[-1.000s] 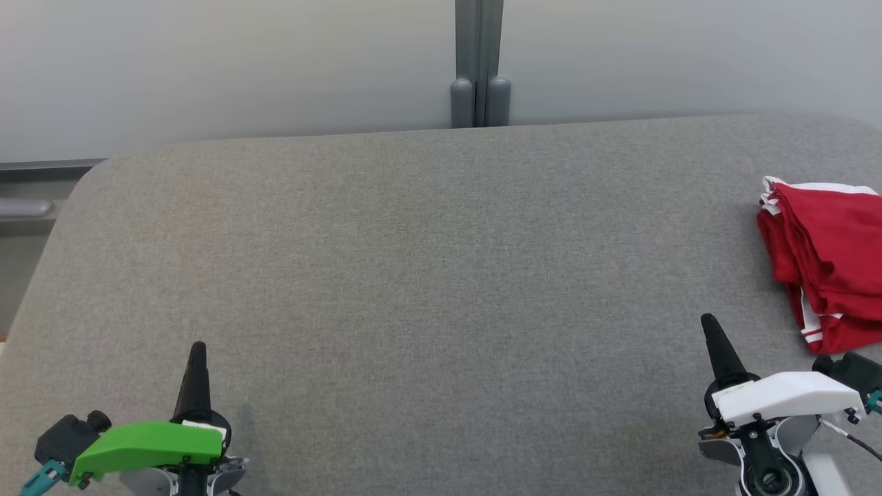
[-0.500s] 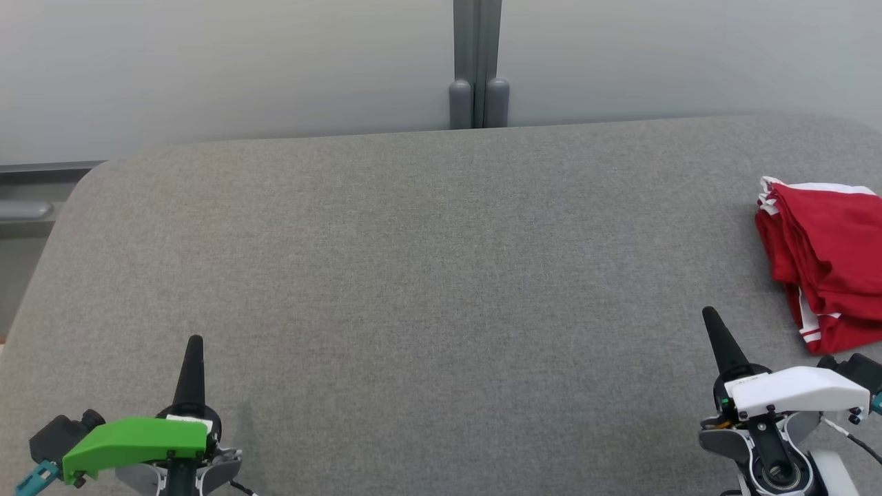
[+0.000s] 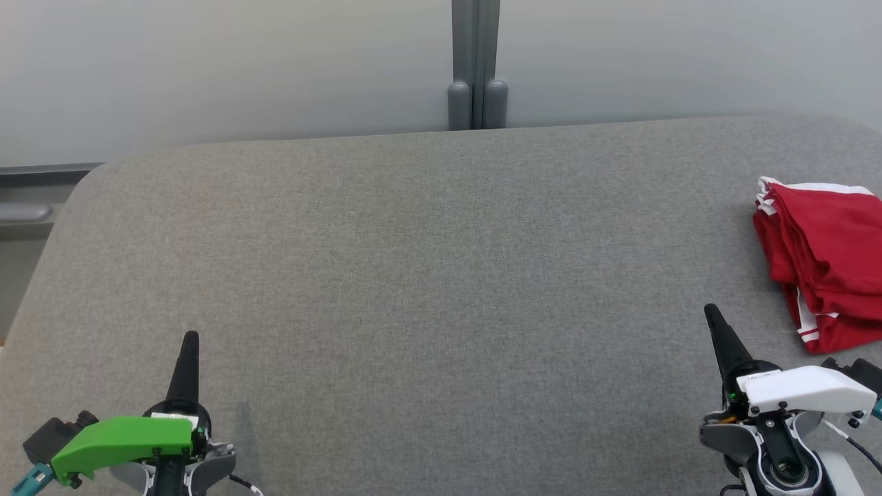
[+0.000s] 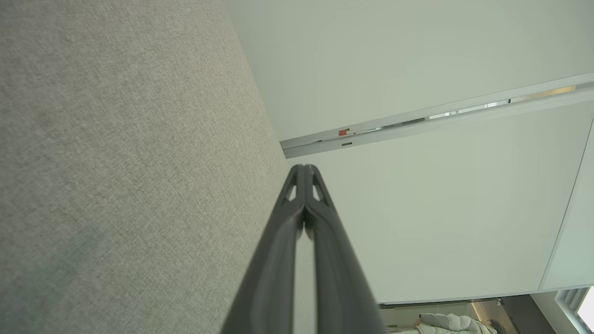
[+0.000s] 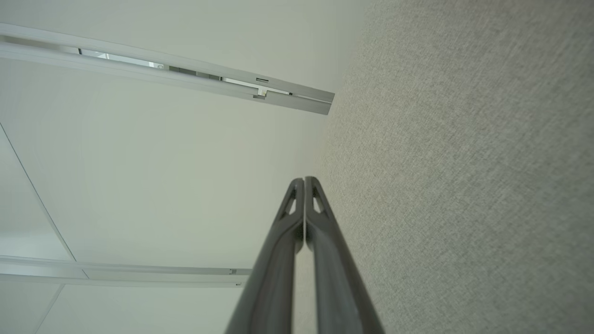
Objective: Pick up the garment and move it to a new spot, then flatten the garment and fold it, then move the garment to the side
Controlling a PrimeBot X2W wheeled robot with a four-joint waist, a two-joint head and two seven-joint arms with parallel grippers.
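Garment [image 3: 827, 262] lies folded at the table's right edge

The red garment with white stripes rests in a folded heap on the grey fabric-covered table [image 3: 427, 275], near the far right of the head view. The right gripper [image 3: 710, 311] sits just beside it, apart from the cloth, fingers pressed together and holding nothing. The left gripper [image 3: 189, 337], well apart at the lower left, is likewise closed and holds nothing.

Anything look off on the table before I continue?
Nothing stands out. The red garment lies folded, rumpled, at the right side of the table, cut by the picture's edge. The left gripper and right gripper are shut, clear of it.
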